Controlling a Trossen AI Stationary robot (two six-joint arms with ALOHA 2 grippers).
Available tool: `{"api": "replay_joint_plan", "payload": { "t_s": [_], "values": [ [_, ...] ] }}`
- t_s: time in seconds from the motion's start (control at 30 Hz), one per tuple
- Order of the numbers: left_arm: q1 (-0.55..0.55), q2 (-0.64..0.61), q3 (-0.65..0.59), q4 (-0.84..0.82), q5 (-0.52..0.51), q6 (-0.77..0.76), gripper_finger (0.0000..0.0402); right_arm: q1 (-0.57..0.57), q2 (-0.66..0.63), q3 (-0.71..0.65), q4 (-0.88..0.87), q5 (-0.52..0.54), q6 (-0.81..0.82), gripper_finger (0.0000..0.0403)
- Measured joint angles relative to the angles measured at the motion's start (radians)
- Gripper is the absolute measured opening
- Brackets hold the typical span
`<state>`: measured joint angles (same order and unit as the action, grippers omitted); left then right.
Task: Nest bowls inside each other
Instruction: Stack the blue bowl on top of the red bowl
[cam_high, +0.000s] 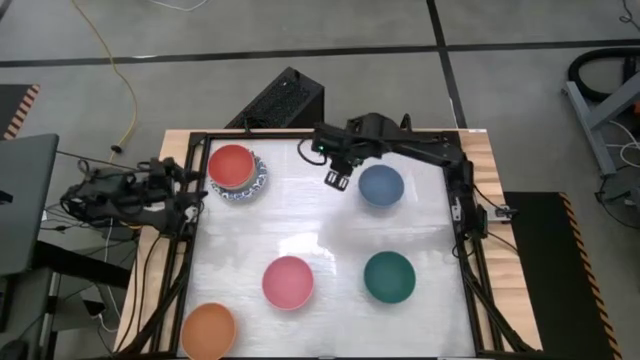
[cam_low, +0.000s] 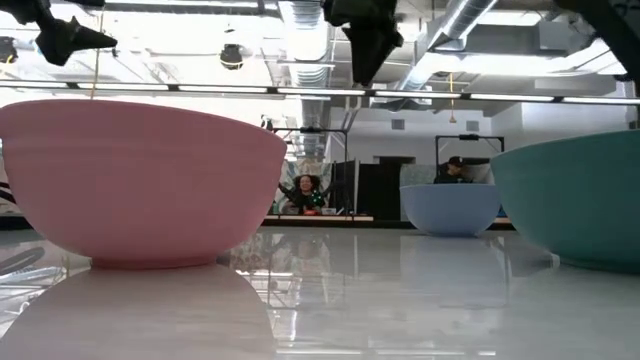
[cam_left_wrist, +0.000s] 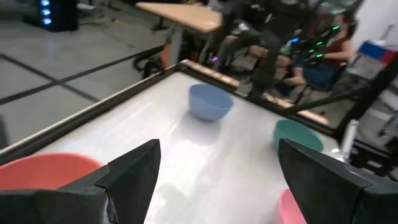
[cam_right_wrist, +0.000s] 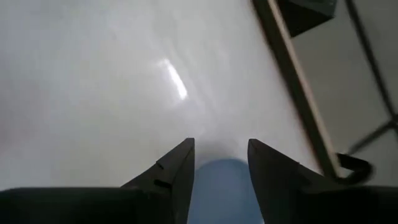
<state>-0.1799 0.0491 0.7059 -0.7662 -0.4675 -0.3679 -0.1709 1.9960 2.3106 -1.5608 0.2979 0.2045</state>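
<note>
On the white table a red bowl (cam_high: 231, 163) sits nested in a white bowl with a blue patterned rim (cam_high: 253, 187) at the far left. Standing alone are a blue bowl (cam_high: 381, 185), a pink bowl (cam_high: 288, 282), a green bowl (cam_high: 389, 277) and an orange bowl (cam_high: 208, 330) at the near left corner. My right gripper (cam_high: 338, 180) hangs open above the table just left of the blue bowl (cam_right_wrist: 217, 186), which shows beyond its fingers. My left gripper (cam_left_wrist: 217, 146) stands open and raised at the table's left edge, holding nothing.
A black rail (cam_high: 465, 230) frames the table. A black box (cam_high: 285, 100) stands beyond the far edge. Bare table lies in the middle, between the bowls. People sit in the room beyond the table (cam_low: 305, 192).
</note>
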Motion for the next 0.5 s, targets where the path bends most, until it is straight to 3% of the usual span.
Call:
{"api": "replay_joint_plan", "payload": {
  "t_s": [0.1, 0.23, 0.5],
  "values": [
    [0.000, 0.016, 0.032, -0.051, -0.024, -0.020, 0.0314, 0.052, -0.051, -0.089, 0.011, 0.000, -0.005, 0.0168],
    [0.000, 0.018, 0.036, -0.062, -0.027, -0.030, 0.0314, 0.098, -0.156, -0.283, 0.017, 0.090, 0.085, 0.0168],
    [0.000, 0.018, 0.036, -0.081, -0.039, -0.048, 0.0314, 0.112, -0.405, -0.779, 0.238, 0.042, 0.326, 0.0168]
  ]
}}
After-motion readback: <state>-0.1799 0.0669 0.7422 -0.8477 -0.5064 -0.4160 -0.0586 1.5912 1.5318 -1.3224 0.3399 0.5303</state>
